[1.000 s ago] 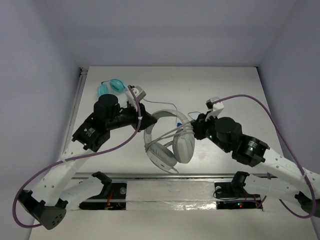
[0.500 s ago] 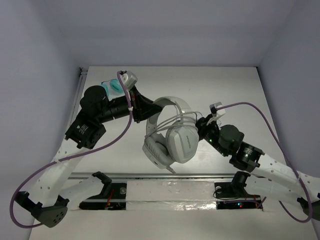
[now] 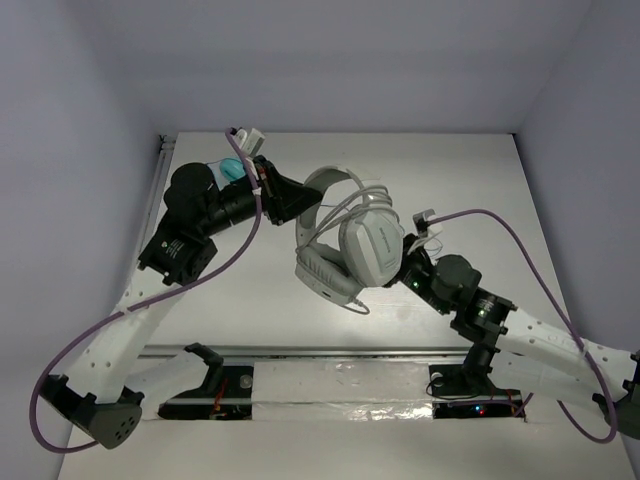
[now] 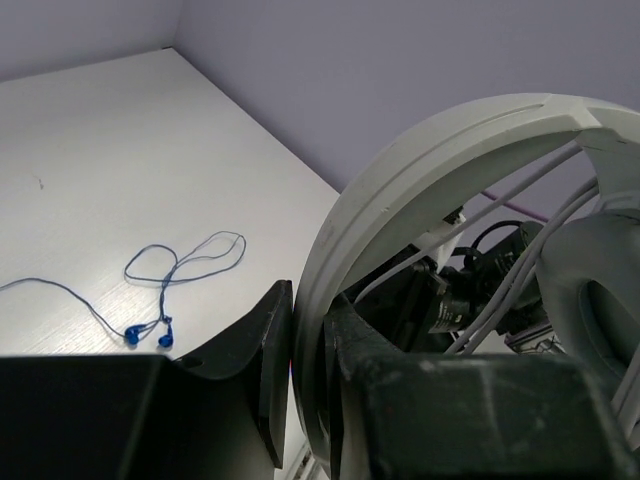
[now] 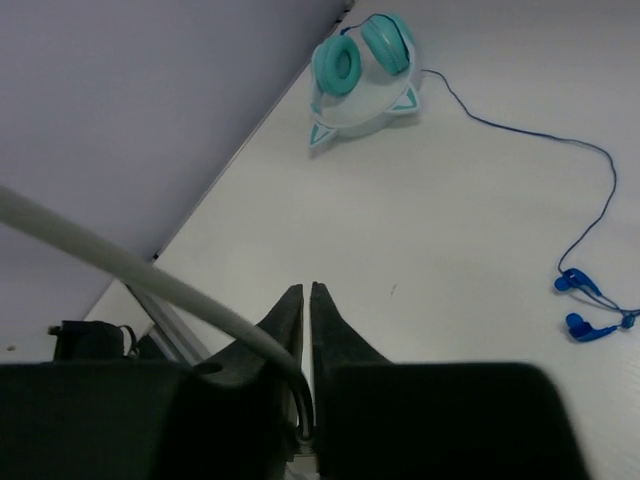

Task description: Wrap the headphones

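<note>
Holding: my left gripper [image 4: 305, 335] is clenched on the headband of the headphones [image 3: 370, 245], raised above the table [image 3: 460, 180].
Pinching: my right gripper [image 5: 305, 300] has its fingers nearly together on the thin cable [image 5: 120, 262].
Around: teal headphones [image 5: 362, 65] sit far left; blue earbuds [image 5: 578, 300] lie apart.
Blocking: my left arm [image 3: 195, 225] half hides the teal headphones from above.

From where I stand: two headsets, one white headset [image 3: 365, 248] and one teal headset [image 5: 362, 62]. One pair of blue earbuds [image 5: 568, 283] on a single thin cord. Two hands, a left hand [image 4: 308, 330] and a right hand [image 5: 308, 300]. One bench [image 3: 470, 170].
</note>
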`<state>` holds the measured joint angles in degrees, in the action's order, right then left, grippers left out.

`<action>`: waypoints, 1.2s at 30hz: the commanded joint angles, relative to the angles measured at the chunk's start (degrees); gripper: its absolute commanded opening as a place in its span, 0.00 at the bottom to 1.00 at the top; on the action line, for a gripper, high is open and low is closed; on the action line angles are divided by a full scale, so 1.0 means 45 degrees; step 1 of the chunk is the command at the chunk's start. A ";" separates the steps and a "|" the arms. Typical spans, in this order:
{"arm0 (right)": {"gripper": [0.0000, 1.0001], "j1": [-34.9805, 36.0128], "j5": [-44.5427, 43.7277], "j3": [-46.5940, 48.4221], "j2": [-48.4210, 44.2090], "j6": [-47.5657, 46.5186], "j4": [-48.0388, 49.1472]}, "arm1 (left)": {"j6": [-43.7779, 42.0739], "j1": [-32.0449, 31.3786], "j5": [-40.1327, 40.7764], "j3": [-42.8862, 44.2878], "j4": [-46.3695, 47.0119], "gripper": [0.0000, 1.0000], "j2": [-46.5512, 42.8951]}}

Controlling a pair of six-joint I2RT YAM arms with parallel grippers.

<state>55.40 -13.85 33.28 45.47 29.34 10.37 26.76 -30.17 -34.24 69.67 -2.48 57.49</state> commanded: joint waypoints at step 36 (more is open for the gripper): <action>0.29 -0.0103 0.0869 -0.2395 0.3700 0.8870 0.6425 | 0.5771 -0.1674 1.3505 -0.8388 0.8504 0.00 0.1194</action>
<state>54.65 -11.49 22.98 59.81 68.40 37.74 50.43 -38.26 18.83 34.85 32.97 68.42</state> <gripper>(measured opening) 0.283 0.105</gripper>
